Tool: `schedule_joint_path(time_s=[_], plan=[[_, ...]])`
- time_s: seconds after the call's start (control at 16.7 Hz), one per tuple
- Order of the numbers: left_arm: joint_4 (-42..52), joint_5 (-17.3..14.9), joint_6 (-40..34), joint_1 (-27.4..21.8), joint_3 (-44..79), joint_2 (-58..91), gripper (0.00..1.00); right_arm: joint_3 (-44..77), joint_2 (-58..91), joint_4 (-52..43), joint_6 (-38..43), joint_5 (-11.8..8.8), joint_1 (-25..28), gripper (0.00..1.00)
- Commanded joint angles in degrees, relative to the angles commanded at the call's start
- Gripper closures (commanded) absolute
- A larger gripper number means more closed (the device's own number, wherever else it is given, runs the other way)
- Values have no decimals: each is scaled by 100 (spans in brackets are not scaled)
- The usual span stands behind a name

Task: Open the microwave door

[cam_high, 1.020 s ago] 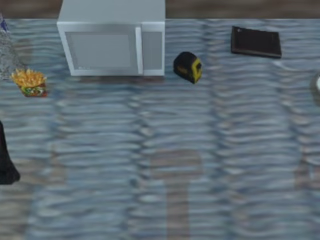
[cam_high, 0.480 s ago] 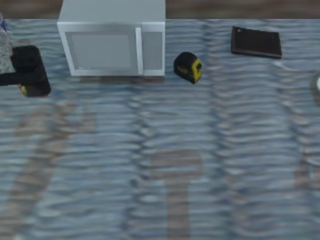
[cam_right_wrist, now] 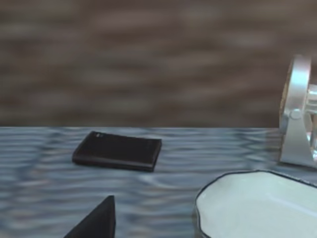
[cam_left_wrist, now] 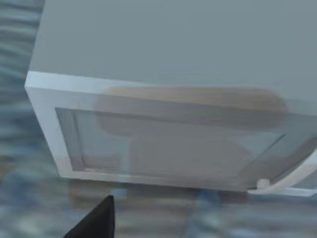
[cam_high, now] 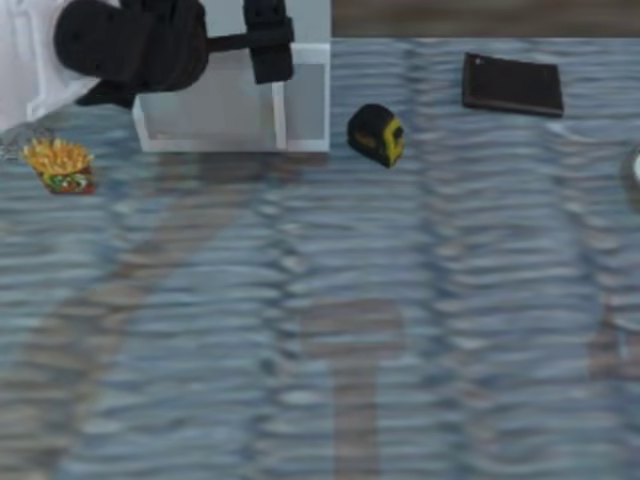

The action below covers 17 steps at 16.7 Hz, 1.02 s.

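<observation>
I see the table with its wavy blue-grey cloth, and on it the microwave stands at the far edge, toward the left side. The microwave door lies flat against the front, beside the narrow grey control panel. My left arm hangs over the top of the microwave and hides much of it. The left gripper is above the door's right edge; I cannot tell if it is released or clenched. A dark book lies far right, a black-yellow tape measure just beside the microwave, a box of fries near its left. The right gripper shows only a dark tip, near a white dish.
</observation>
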State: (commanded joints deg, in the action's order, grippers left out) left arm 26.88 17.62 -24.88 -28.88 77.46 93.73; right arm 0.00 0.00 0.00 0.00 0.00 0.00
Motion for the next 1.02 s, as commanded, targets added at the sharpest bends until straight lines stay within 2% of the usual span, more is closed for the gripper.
schedule_joint_path(time_s=[0.24, 0.42, 0.78, 1.02], plan=[[481, 253, -293, -405, 937, 1269, 0, 0, 0, 0, 0, 0, 0, 0], [654, 334, -372, -524, 1213, 1635, 0, 0, 0, 0, 0, 0, 0, 0], [628, 321, -359, -496, 1210, 1650, 0, 0, 0, 0, 0, 0, 0, 0], [173, 216, -206, -339, 1430, 2291, 0, 0, 0, 0, 0, 0, 0, 0]])
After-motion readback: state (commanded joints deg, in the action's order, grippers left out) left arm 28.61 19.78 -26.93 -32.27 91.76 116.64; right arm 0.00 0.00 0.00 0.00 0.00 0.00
